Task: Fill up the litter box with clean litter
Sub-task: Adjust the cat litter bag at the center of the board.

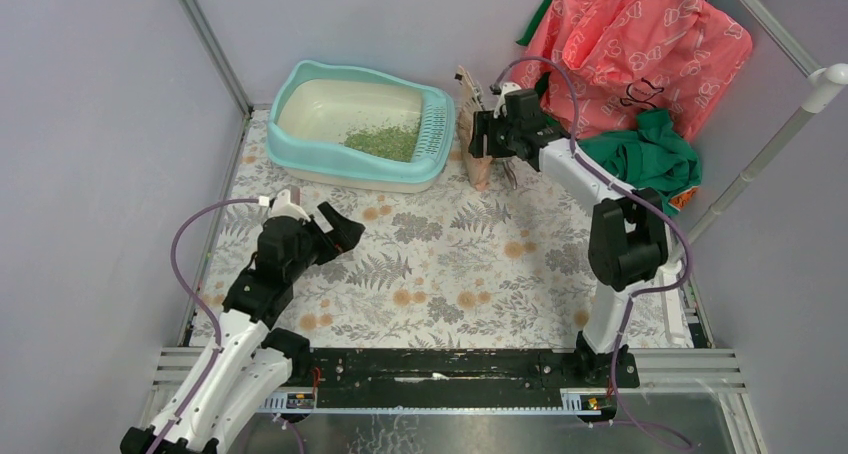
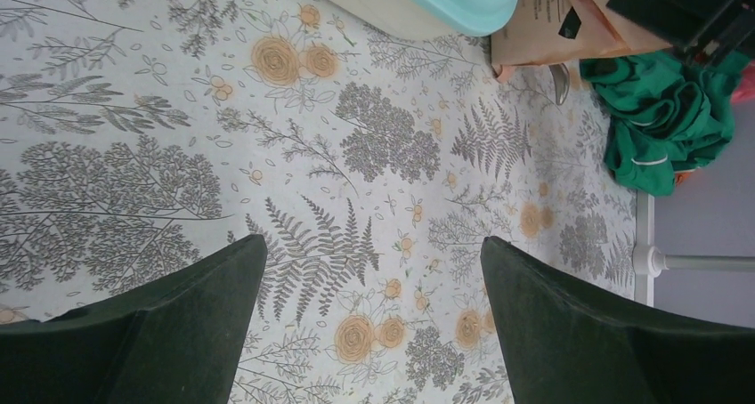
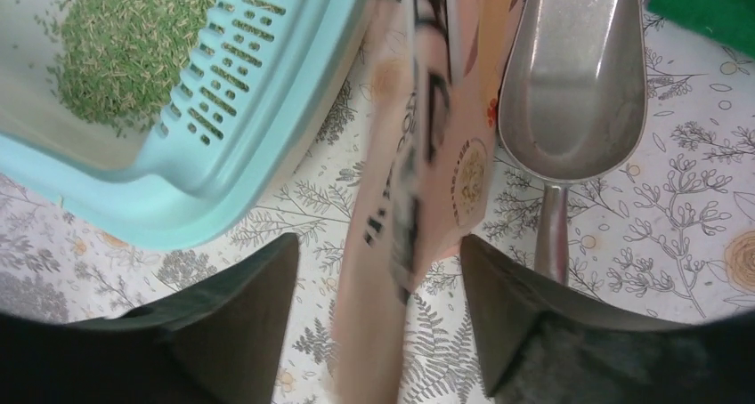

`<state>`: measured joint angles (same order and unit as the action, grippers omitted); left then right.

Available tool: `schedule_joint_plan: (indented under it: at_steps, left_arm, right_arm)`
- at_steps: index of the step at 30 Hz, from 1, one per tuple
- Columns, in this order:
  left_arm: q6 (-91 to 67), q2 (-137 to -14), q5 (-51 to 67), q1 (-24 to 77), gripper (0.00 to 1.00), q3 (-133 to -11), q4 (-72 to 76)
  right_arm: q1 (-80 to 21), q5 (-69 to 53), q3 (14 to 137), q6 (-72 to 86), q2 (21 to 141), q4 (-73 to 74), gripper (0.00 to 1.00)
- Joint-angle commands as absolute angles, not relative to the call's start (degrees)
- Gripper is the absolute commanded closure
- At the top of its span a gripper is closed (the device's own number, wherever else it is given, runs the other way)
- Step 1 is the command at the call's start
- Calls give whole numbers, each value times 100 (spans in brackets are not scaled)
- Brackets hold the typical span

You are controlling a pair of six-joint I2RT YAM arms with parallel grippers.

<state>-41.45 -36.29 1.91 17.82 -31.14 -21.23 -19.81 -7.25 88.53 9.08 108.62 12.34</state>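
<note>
1. Writing: the paper bag point(image 3: 427, 137) carries black lettering, but it is blurred in my right wrist view and I cannot read it. The red-pink printed sack point(image 1: 640, 44) at the back right bears a black mark, too small to read.
2. The litter box point(image 1: 330, 71) sits at the far left of the table cover point(image 1: 450, 264). In the top view its long axis runs left to right, and the slotted grille ledge point(image 1: 436, 124) is the right-hand end, facing my right arm.
3. The clean litter point(image 1: 385, 141) lies as a green heap inside the basin, against the grille end.
4. My right gripper point(image 3: 378, 244) has its jaws parted. The bag stands upright between them, with a gap showing on the litter-box side.
5. My left gripper point(image 2: 372, 248) is spread wide above the floral cover, with nothing between the jaws, well apart from the box.
6. Surroundings: a metal scoop point(image 3: 574, 75) lies just beside the bag, on the side away from the box. A green cloth point(image 1: 650, 154) is heaped behind my right arm.
7. Obstruction: the bag stands between my right jaws, beside the box.
</note>
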Motion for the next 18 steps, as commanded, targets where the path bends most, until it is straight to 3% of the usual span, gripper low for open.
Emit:
schedule_joint_plan:
  at_steps: [1, 5, 12, 18]
  left_arm:
    - [-4106, -3461, -358, 1740, 1, -3262, -2468]
    - [-4141, -3499, -667, 1739, 1, -3383, -2663]
    - [-4157, -3556, -1262, 1737, 1, -3848, -3016]
    - [-4155, -3784, -1613, 1740, 1, -3754, -2514]
  right_arm:
    - [-1982, -854, 8413, 990, 10239, 791, 20]
    - [-1959, -891, 7797, 1223, 9611, 520, 1]
    - [-1951, -1024, 5994, 1209, 7665, 89, 0]
    - [-1951, -344, 4626, 1315, 5944, -352, 0]
